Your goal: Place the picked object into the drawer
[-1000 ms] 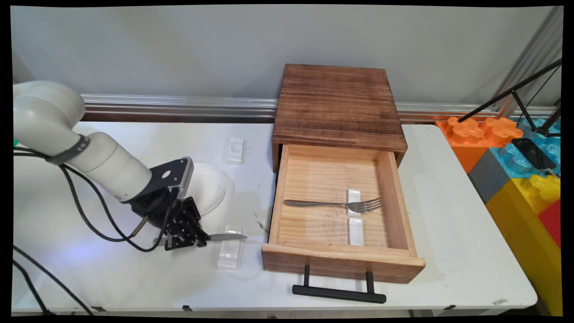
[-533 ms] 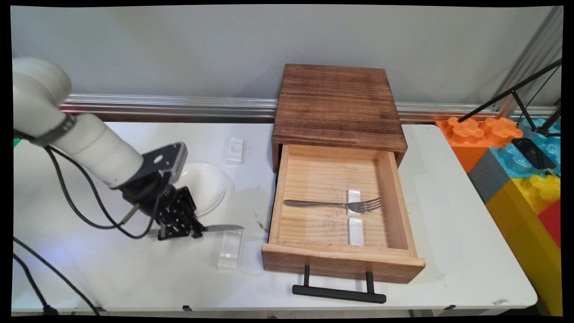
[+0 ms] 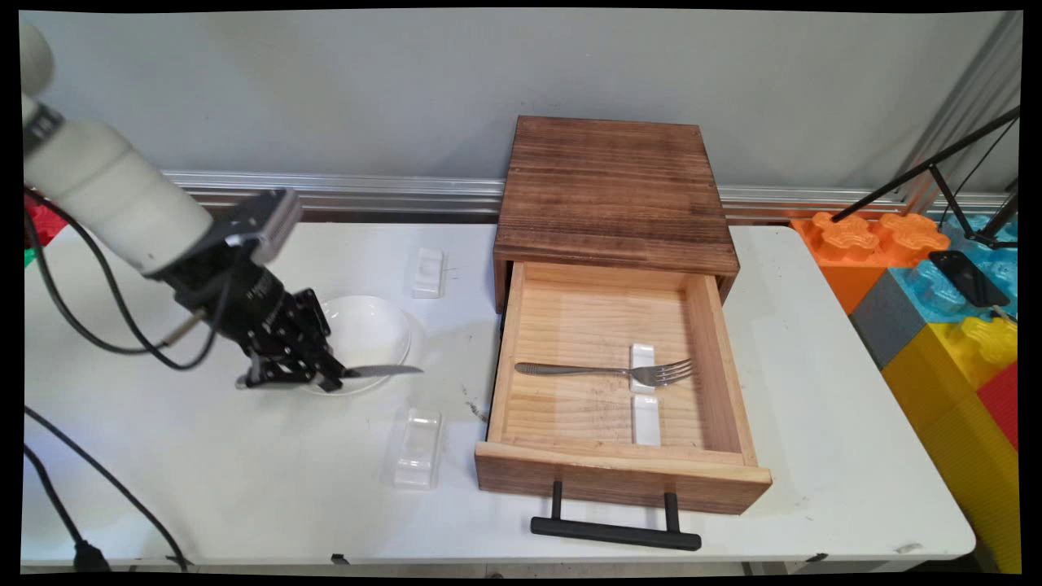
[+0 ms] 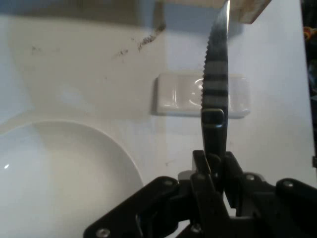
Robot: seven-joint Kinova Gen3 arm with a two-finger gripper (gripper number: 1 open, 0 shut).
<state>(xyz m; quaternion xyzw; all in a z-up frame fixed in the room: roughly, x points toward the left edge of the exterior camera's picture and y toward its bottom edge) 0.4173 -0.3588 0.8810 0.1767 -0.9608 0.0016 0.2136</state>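
My gripper (image 3: 332,376) is shut on a metal knife (image 3: 383,371), held level above the table with the blade pointing right over the near rim of a white bowl (image 3: 366,334). In the hand view the serrated knife (image 4: 216,79) rises from between the fingers of the gripper (image 4: 214,163). Below it lie a white rest (image 4: 200,95) and the bowl (image 4: 59,183) at left. In the main view that white rest (image 3: 417,448) sits on the table, nearer than the knife tip.
A wooden box (image 3: 610,191) has its drawer (image 3: 623,472) pulled open, holding a fork (image 3: 606,371) laid across a white rest (image 3: 644,392). Another white rest (image 3: 427,273) lies behind the bowl. Coloured blocks (image 3: 936,309) stand to the table's right.
The gripper has lifted the knife off the near white rest and carried it up and to the left, over the bowl's near rim.
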